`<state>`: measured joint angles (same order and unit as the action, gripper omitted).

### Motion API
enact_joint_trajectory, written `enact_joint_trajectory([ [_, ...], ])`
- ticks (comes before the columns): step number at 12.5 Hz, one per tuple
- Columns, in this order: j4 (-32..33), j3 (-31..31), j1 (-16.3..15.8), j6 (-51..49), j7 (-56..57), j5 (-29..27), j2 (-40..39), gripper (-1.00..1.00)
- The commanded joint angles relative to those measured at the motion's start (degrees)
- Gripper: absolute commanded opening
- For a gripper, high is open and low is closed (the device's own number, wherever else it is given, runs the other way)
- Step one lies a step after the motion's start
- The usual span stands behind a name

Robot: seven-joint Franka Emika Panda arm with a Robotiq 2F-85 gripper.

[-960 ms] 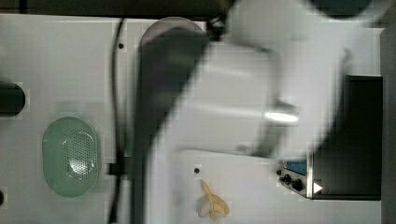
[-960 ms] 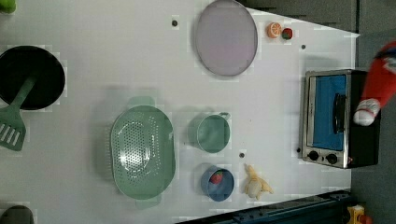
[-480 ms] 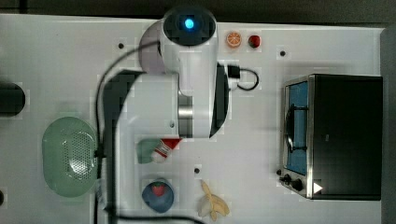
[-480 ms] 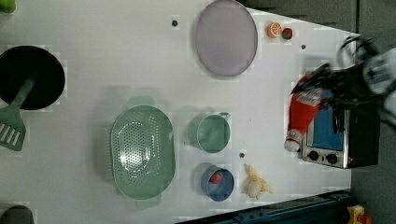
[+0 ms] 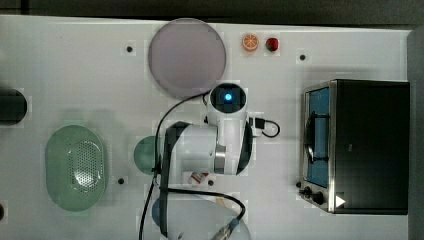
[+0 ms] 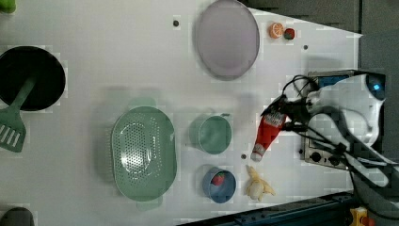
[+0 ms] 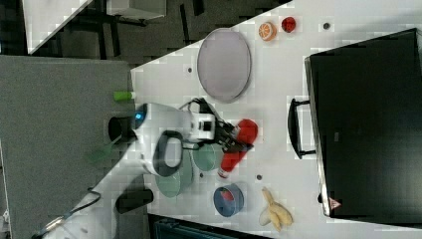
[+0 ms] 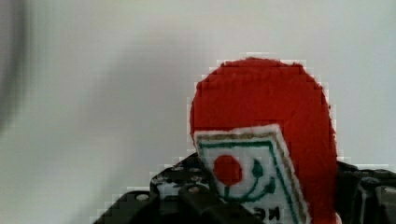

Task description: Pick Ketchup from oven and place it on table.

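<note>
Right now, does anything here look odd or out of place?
Only the ketchup: the gripper holds it cap-down and tilted above the table, beside the green cup, well away from the oven. Nothing looks spilled or broken.

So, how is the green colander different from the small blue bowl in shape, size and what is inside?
The green colander is oval, while the small blue bowl is round. The green colander is clearly larger than the small blue bowl. The green colander has a perforated bottom with nothing in it, while the small blue bowl holds a small red item. Both stand open side up on the white table.
</note>
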<state>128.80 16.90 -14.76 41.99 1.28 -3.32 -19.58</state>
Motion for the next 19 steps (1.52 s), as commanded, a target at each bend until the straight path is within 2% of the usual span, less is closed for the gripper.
enact_joint_trajectory([
  [1,-2.2,-0.9,0.3,3.8,-2.0,-0.4,0.0,0.35],
  [4,-2.3,-0.9,0.3,5.8,-2.0,-0.7,-2.3,0.98],
  [7,-3.4,-0.4,0.3,4.3,-2.1,-0.7,1.1,1.0],
  [10,-8.6,0.3,0.4,-4.4,-2.1,-0.7,9.7,1.0],
  [14,-22.8,0.6,0.4,-17.9,-2.1,0.9,19.1,1.0],
  [16,-30.6,0.5,0.4,-23.5,-2.1,3.5,20.4,1.0],
  [19,-38.3,1.0,0.4,-38.5,-2.1,5.7,20.5,1.0],
])
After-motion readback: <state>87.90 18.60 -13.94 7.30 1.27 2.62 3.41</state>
